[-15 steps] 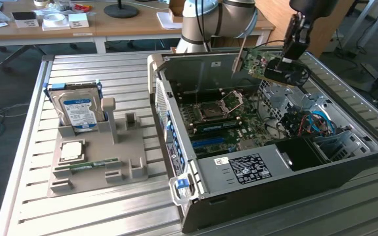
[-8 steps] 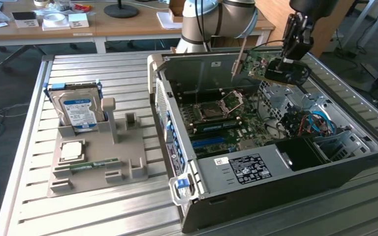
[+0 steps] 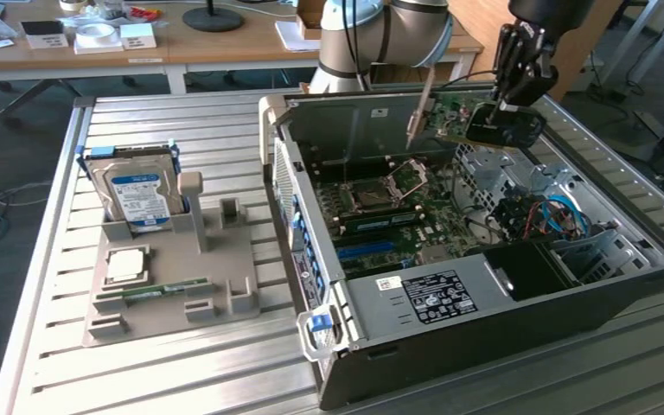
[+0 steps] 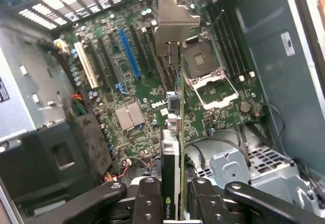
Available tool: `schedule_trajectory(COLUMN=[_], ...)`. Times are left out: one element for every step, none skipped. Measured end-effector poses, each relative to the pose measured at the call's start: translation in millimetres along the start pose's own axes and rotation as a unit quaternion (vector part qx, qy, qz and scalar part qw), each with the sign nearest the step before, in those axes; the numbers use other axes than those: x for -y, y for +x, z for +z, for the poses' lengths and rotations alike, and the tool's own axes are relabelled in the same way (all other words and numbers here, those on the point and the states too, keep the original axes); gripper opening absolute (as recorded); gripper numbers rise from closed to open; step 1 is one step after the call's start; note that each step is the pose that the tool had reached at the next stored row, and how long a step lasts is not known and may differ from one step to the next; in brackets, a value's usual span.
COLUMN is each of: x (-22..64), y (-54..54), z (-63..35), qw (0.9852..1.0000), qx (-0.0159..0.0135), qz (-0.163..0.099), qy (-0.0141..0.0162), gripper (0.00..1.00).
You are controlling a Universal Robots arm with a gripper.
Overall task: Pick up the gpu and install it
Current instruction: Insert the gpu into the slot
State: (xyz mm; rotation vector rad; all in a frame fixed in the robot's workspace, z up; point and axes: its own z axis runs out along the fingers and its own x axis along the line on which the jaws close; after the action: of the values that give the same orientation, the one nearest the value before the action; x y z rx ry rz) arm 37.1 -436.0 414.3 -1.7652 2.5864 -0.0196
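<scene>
The gpu (image 3: 453,117) hangs in the air over the open computer case (image 3: 470,333), a dark card with its pale metal bracket (image 3: 417,117) pointing down toward the motherboard (image 3: 384,216). My gripper (image 3: 491,121) is shut on the card's far end. In the wrist view the gpu (image 4: 175,132) is seen edge-on between my fingers (image 4: 150,198), with my gripper (image 4: 175,196) clamped on it and the bracket (image 4: 175,23) at the far end. Beneath it lie the motherboard's blue slot (image 4: 129,51) and the open processor socket (image 4: 208,71). The card is well above the board, touching nothing.
On the exterior view's left a grey holder tray (image 3: 211,277) carries a hard drive with a blue-white label (image 3: 136,186), a processor chip (image 3: 124,264) and a green memory stick (image 3: 153,292). Cables (image 3: 539,216) and a black box (image 3: 528,268) sit inside the case. Desks stand behind.
</scene>
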Motion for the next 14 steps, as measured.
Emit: schedule_trajectory(x=[0.0,0.0,0.0,0.0,0.0,0.0,0.0,0.0,0.0,0.0,0.0,0.0,0.0,0.0], y=[0.0,-0.1,-0.1,-0.1,-0.1,-0.1,0.0,0.0,0.0,0.0,0.0,0.0,0.0,0.0], z=[0.0,0.0,0.0,0.0,0.0,0.0,0.0,0.0,0.0,0.0,0.0,0.0,0.0,0.0], qw=[1.0000,0.9999,0.9998,0.9996,0.9994,0.9991,0.9988,0.9984,0.9979,0.9974,0.9969,0.9963,0.9956,0.9948], qx=[0.0001,0.0002,0.0003,0.0004,0.0004,0.0004,0.0004,0.0004,0.0004,0.0004,0.0004,0.0004,0.0003,0.0003], qz=[-0.008,-0.014,-0.021,-0.028,-0.035,-0.042,-0.050,-0.057,-0.064,-0.072,-0.079,-0.086,-0.094,-0.102], qy=[0.0000,0.0000,0.0000,0.0000,0.0000,0.0000,0.0000,0.0001,0.0001,0.0002,0.0002,0.0002,0.0003,0.0003], gripper=[0.27,0.27,0.27,0.27,0.27,0.27,0.27,0.27,0.27,0.27,0.27,0.27,0.27,0.27])
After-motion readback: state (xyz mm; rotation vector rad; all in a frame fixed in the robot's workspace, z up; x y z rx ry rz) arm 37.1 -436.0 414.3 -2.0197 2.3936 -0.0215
